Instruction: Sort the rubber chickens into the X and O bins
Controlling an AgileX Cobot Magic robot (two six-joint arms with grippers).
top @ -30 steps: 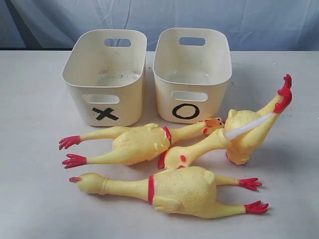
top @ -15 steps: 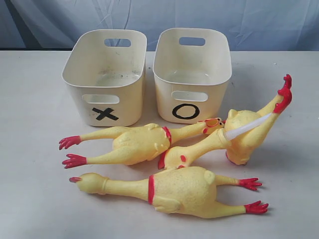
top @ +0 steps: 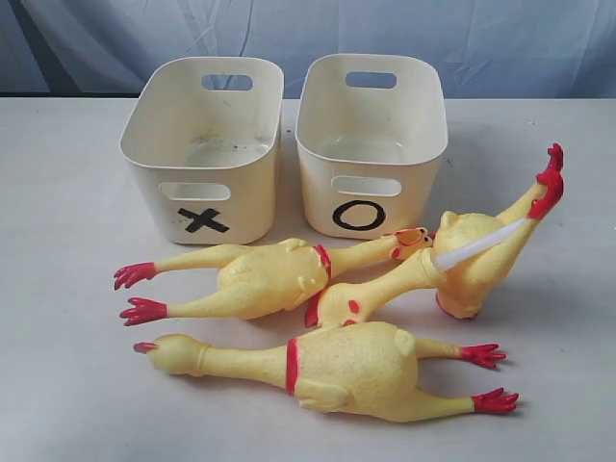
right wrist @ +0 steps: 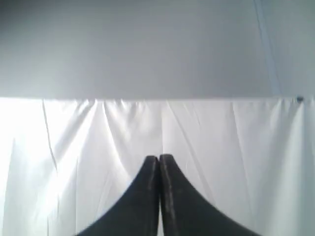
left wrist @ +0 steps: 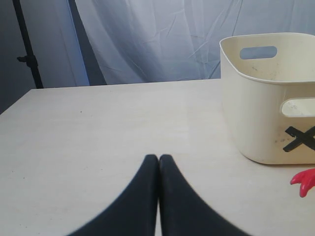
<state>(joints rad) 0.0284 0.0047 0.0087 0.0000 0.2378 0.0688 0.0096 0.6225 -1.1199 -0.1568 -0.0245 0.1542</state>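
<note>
Rubber chickens (top: 356,371) | one red foot (left wrist: 305,181) beyond closed left gripper (left wrist: 158,157), apart

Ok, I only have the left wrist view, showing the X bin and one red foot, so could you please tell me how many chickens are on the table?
Observer: Three, as the exterior view shows them: the left chicken, the front chicken and the broken chicken, which shows a white tube.
Operator: Thank you. Where does the O bin stand?
Observer: The O bin stands close beside the X bin, on its right in the exterior view.
Operator: And what is the right hand doing?
Observer: The right hand is shut on nothing, facing a white curtain.
</note>
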